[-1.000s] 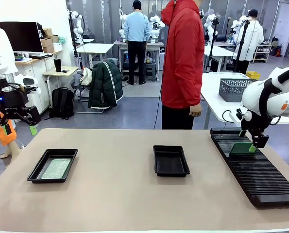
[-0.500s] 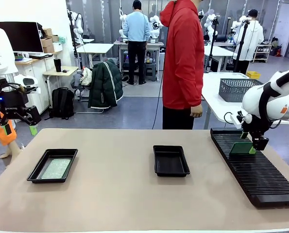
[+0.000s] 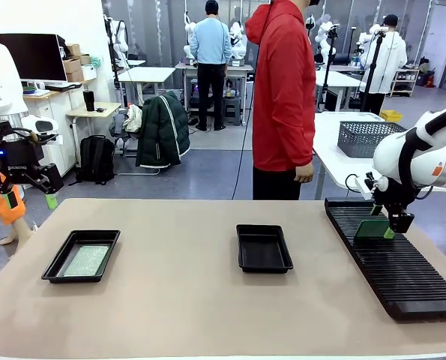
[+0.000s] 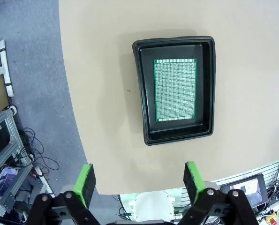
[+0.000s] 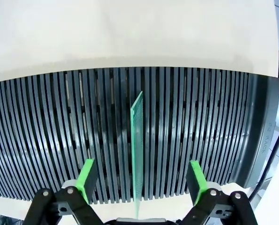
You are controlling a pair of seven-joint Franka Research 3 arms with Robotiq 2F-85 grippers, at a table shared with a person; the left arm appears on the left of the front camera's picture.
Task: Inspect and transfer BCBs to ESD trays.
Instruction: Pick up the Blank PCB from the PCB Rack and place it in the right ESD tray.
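Observation:
One ESD tray (image 3: 61,260) lies at the table's left with a BCB (image 3: 86,259) flat inside it. The left wrist view looks down on this tray (image 4: 140,93) and its BCB (image 4: 175,90). My left gripper (image 3: 31,199) hangs open high off the table's left edge, its pads (image 4: 86,185) wide apart and empty. A second ESD tray (image 3: 264,248) sits empty at mid-table. Another BCB (image 3: 372,229) stands on edge in the black slotted rack (image 3: 402,277). My right gripper (image 3: 382,220) is open, straddling this BCB (image 5: 137,140) without touching it (image 5: 141,180).
A person in a red jacket (image 3: 282,90) stands at the far edge, hands down. The rack (image 5: 200,122) runs along the table's right side. A grey mesh basket (image 3: 363,138) sits on a white table behind. Bare tabletop lies between the trays.
The right arm has shifted slightly above the rack. The standing board and both trays have not moved. The left arm is still.

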